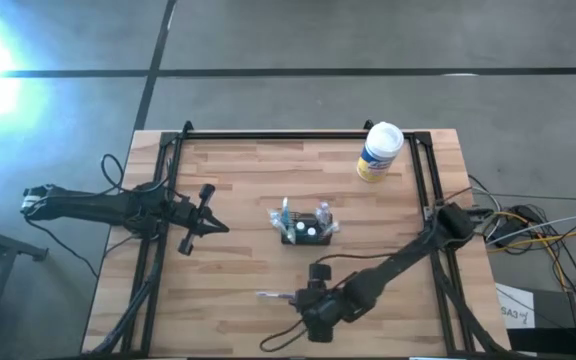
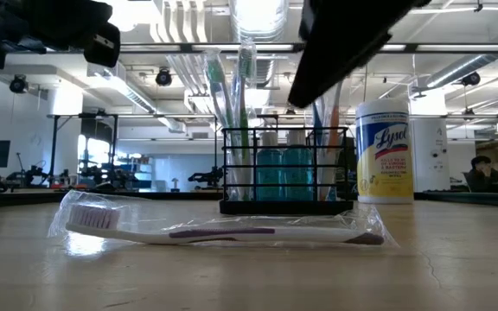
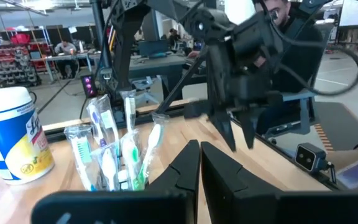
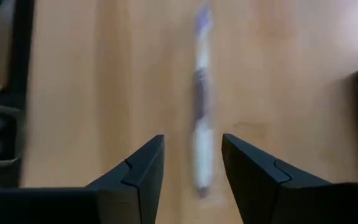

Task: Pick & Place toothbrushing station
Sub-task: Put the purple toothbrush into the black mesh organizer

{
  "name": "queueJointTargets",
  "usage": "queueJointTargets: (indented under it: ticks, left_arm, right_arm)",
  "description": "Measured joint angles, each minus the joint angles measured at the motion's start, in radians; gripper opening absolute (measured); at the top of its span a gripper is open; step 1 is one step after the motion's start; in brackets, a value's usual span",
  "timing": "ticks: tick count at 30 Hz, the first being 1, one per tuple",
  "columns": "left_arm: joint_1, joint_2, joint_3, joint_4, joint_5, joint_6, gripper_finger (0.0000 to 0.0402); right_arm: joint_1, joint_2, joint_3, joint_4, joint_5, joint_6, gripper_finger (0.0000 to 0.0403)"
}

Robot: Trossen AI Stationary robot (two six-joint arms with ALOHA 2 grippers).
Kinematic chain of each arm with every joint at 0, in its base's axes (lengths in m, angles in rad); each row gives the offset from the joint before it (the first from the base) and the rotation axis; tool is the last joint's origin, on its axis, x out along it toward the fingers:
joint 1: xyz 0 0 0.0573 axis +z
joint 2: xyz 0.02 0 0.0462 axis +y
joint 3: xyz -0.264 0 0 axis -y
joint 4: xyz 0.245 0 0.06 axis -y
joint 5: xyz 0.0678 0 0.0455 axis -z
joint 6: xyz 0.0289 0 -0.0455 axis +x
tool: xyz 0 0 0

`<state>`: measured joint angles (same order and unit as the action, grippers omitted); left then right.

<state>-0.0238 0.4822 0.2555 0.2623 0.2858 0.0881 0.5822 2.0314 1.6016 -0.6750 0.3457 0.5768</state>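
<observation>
On the table (image 1: pixel 238 190) there is one black slotted holder, the toothbrushing station (image 2: pixel 286 171), and one white-and-yellow wipes canister (image 1: pixel 379 152). One wrapped toothbrush (image 2: pixel 223 230) lies flat on the wood, apart from the holder. Several more wrapped toothbrushes (image 3: pixel 114 149) stand upright in the holder; at least four show, though the clear wrappers overlap and make an exact count unsure. Two teal bottles (image 2: pixel 284 171) sit inside the holder. There are two robot arms, so two grippers: the left gripper (image 1: pixel 190 240) and the right gripper (image 4: pixel 192 163).
</observation>
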Motion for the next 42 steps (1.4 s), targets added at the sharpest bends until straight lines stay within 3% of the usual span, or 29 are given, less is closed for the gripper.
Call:
queueJointTargets:
  ticks: [3,23,36,42]
  left_arm:
    - [0.000,0.002,0.000,-0.001,0.001,0.001,0.0018]
    - [0.000,0.004,0.000,-0.009,0.005,-0.061,0.0019]
    - [0.000,0.004,0.000,-0.009,0.005,-0.134,0.0021]
    - [0.000,0.004,0.000,-0.009,0.005,-0.139,0.0018]
  right_arm:
    - [-0.017,0.040,0.002,0.038,-0.088,0.000,0.0162]
    - [-0.072,0.139,-0.004,-0.007,-0.111,-0.096,0.0169]
    - [-0.091,0.136,-0.058,0.013,-0.155,-0.124,0.0129]
    - [-0.098,0.135,-0.057,0.012,-0.166,-0.187,0.0067]
